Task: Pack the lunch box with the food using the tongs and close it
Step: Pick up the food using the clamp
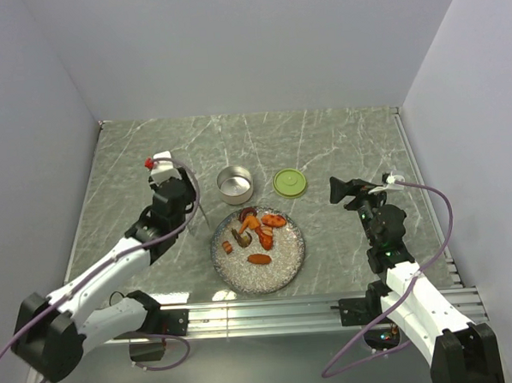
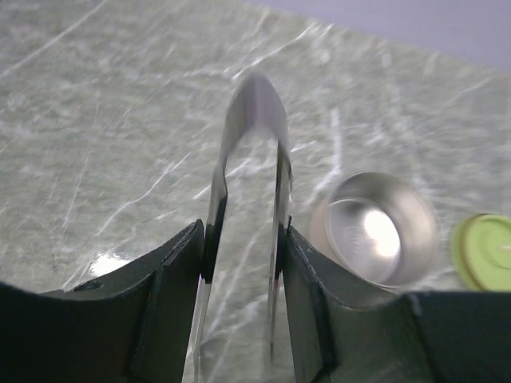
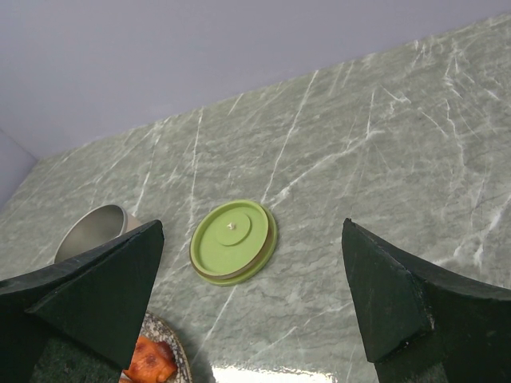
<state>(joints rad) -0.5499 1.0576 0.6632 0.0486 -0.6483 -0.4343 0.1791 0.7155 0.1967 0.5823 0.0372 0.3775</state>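
Note:
The tongs (image 2: pixel 254 120) are slim grey metal, and my left gripper (image 2: pixel 243 263) is shut on them, one arm against each black finger (image 2: pixel 168 303), the joined end pointing away from the wrist. From above, the left gripper (image 1: pixel 186 208) hovers left of the lunch box (image 1: pixel 234 184), a small round steel tin standing open with nothing in it, and the tongs (image 1: pixel 203 214) show as a thin line. The food (image 1: pixel 258 230), orange-red chunks with a dark piece, lies on a speckled plate (image 1: pixel 282 272). The lime-green lid (image 1: pixel 290 183) lies flat. My right gripper (image 1: pixel 346 191) is open, right of the lid (image 3: pixel 234 242).
The plate sits near the table's front middle, just ahead of the aluminium rail (image 1: pixel 271 312). White walls enclose the marble tabletop (image 1: pixel 339 144) on three sides. In the left wrist view the lunch box (image 2: pixel 375 231) and lid (image 2: pixel 487 251) lie to the right.

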